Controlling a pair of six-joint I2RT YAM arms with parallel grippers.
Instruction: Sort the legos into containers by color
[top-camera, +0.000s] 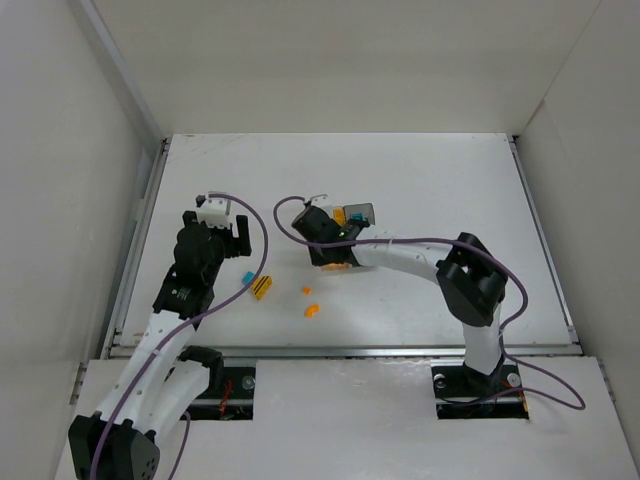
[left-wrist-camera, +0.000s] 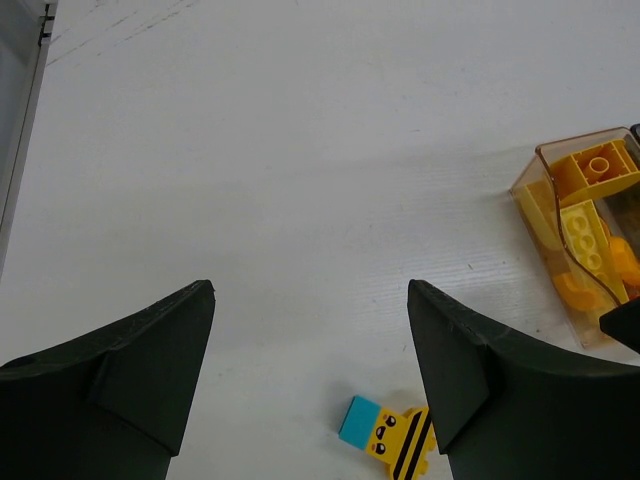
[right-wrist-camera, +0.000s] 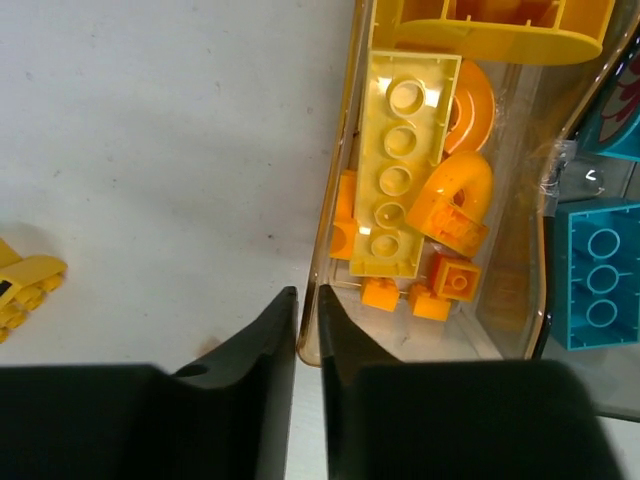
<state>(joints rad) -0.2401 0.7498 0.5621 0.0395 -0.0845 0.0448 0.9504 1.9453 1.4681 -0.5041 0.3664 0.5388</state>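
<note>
My right gripper (right-wrist-camera: 307, 296) is shut on the left wall of the translucent amber bin (right-wrist-camera: 345, 130), one finger inside and one outside. The bin holds a long yellow brick (right-wrist-camera: 404, 165), an orange arch (right-wrist-camera: 455, 208) and small orange bricks. In the top view the right gripper (top-camera: 325, 240) covers most of the amber bin (top-camera: 337, 264). The grey bin (top-camera: 364, 213) stands beside it and holds a teal brick (right-wrist-camera: 600, 275). My left gripper (left-wrist-camera: 312, 330) is open and empty above a teal brick (left-wrist-camera: 358, 420) and a yellow black-striped brick (left-wrist-camera: 408, 446).
Two small orange bricks (top-camera: 307, 291) (top-camera: 311, 309) lie loose on the white table (top-camera: 430, 180) near the front middle. The teal brick (top-camera: 247, 277) and the striped brick (top-camera: 262, 289) lie by the left arm. White walls enclose the table on three sides.
</note>
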